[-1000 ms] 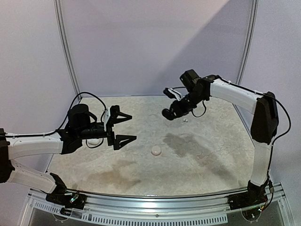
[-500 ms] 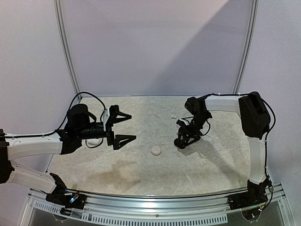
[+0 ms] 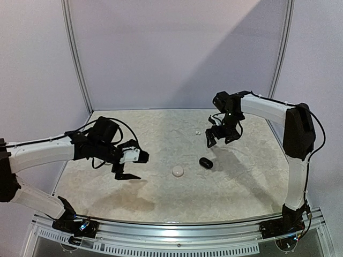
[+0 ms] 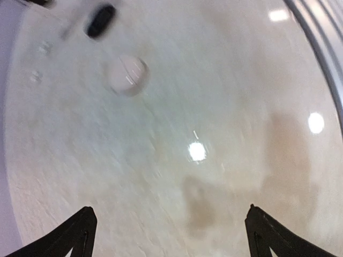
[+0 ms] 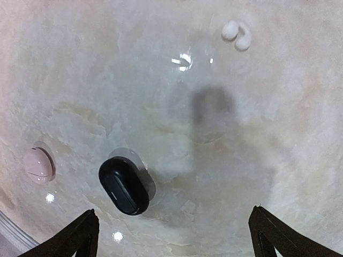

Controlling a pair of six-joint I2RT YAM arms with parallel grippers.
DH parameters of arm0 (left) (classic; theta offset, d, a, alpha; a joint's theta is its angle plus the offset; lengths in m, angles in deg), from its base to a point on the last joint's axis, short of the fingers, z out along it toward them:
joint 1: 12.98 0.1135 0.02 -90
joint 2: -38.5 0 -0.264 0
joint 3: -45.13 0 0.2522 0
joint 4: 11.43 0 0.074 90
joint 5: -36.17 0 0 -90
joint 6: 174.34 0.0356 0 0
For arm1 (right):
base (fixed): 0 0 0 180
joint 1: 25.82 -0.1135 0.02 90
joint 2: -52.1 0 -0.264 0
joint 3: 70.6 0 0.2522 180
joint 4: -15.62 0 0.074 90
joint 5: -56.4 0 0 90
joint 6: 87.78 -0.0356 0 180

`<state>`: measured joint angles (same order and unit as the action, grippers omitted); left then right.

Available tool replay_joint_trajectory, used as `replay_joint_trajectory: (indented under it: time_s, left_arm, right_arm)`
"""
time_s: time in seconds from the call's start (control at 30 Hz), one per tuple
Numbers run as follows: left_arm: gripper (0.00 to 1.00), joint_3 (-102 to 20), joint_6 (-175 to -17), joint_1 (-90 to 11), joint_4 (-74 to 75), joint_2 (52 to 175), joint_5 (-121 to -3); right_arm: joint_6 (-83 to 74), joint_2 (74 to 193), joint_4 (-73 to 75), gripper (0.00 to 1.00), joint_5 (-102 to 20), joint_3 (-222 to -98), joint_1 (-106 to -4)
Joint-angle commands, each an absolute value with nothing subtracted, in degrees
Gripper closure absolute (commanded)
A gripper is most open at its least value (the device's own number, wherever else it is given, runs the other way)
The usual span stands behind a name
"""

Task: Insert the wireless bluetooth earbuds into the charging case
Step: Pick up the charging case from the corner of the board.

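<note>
Over the far-right part of the table (image 3: 161, 201), right gripper (image 3: 221, 138) hangs in the air, jaws spread wide, nothing between them. Its wrist view has both fingertips (image 5: 80, 235) at the bottom corners with only bare marble in the gap. Black case (image 3: 206, 163) lies flat on the table just on the robot side of that gripper, not touching it; in the wrist view it sits lower left, a dark oval pebble. White case (image 3: 177, 171) is near the black one, to its left and slightly closer to the arm bases, roughly between the two grippers. Earbuds (image 3: 198, 131): two white pairs lying loose on the marble, left of the right gripper and farther from the bases than both cases. The wrist view shows the two buds of one pair touching each other, well apart from either case. Left gripper (image 3: 135, 163) sits low over the near-left area, jaws also wide apart and empty. Its wrist view is blurred: white case upper left, black case beyond it at the top edge. Can't tell from any view whether the case lids are latched.
</note>
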<state>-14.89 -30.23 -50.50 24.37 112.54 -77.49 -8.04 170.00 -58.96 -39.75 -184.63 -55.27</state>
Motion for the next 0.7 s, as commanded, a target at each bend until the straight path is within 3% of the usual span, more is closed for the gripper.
replay_joint_trajectory:
  time_s: [0.0, 0.17, 0.4, 0.67]
  left_arm:
    - [0.01, -24.44, 6.6, -45.27, 67.92, 122.79, -55.5]
    - [0.01, -38.73, 13.44, -31.4, 77.73, 134.17, -39.67]
    - [0.06, -63.47, 2.83, -23.02, 84.28, 154.06, -41.68]
    - [0.08, -53.85, 7.92, -22.75, 72.7, 152.92, -48.7]
  right_arm:
    - [-7.24, 163.96, -53.67, 0.01, -35.17, -186.59, -55.63]
    - [-4.79, 163.93, -52.76, 0.01, -34.13, -188.33, -57.99]
    - [-4.28, 165.59, -53.4, 0.01, -33.91, -188.83, -59.11]
    - [-4.42, 165.07, -54.58, 0.01, -30.9, -189.11, -59.65]
